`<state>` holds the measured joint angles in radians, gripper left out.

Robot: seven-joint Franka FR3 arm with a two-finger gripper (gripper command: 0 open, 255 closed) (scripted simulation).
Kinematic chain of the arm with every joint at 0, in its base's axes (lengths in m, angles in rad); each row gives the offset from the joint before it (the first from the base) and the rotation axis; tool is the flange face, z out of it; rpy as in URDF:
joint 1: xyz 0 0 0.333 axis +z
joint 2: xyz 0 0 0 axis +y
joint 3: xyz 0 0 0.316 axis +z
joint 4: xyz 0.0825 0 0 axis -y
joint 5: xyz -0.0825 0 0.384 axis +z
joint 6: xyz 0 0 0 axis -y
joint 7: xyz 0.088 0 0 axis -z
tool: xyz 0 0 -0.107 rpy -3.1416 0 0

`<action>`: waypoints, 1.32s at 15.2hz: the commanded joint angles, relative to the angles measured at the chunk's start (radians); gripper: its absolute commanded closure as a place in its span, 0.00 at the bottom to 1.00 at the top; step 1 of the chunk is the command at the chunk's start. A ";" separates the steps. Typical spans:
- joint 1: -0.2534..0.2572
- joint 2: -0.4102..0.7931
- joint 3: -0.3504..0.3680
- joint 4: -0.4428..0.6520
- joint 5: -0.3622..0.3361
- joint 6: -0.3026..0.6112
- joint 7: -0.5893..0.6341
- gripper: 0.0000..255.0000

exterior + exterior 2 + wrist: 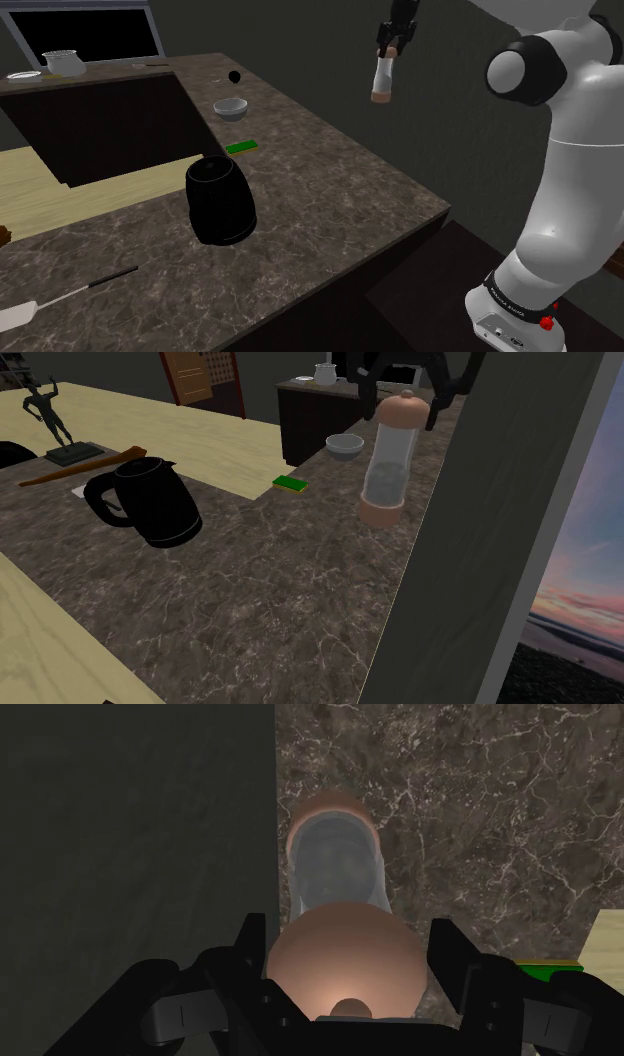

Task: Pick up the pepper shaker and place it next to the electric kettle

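Hanging from the tool [393, 38] in the shoulder view, the shaker [382, 78] is upright and clear of the desk [330, 190], with dark wall behind it. The tool grips its top end and the base points down. From the shaker, the black kettle [219, 200] stands well apart at about 8 o'clock, on the desk's marbled top. A small bowl [231, 108] lies at 9 o'clock from the shaker, and a green sponge [241, 147] sits between bowl and kettle.

In the second exterior view the tool [403, 397] comes in at 12 o'clock, one black finger on each side of the shaker's rounded tan cap. The shaker [389, 462] has a clear body and a tan base, which shows near the desk's [300, 582] edge. Whether it touches the top I cannot tell here. The kettle [150, 502] is at 8 o'clock from it, the sponge [291, 483] at 9 o'clock, and the bowl [344, 446] just beside it at 10 o'clock.

In the wrist view the tool [345, 939] is narrowed onto the cap, with the fingers [252, 939] flanking it closely. The shaker [340, 894] runs straight away from the tool, its far end over the desk just right of the line where it meets the dark wall.
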<state>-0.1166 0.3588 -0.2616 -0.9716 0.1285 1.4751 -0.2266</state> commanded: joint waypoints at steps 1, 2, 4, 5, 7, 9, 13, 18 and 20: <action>-0.010 0.030 0.000 0.076 0.009 -0.047 0.001 1.00; -0.018 0.050 0.001 0.124 0.015 -0.074 0.001 1.00; -0.039 0.105 0.004 0.245 0.031 -0.141 0.004 1.00; -0.040 0.108 0.004 0.251 0.032 -0.144 0.004 1.00; 0.029 -0.005 0.003 0.071 -0.006 -0.074 0.039 1.00; 0.081 -0.084 0.012 -0.047 -0.037 -0.032 0.080 1.00; 0.163 -0.203 0.043 -0.211 -0.087 0.018 0.172 1.00; 0.241 -0.306 0.098 -0.344 -0.132 0.051 0.294 1.00; 0.269 -0.337 0.122 -0.382 -0.146 0.057 0.343 1.00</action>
<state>0.1393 0.0274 -0.1511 -1.3503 -0.0122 1.5345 0.0914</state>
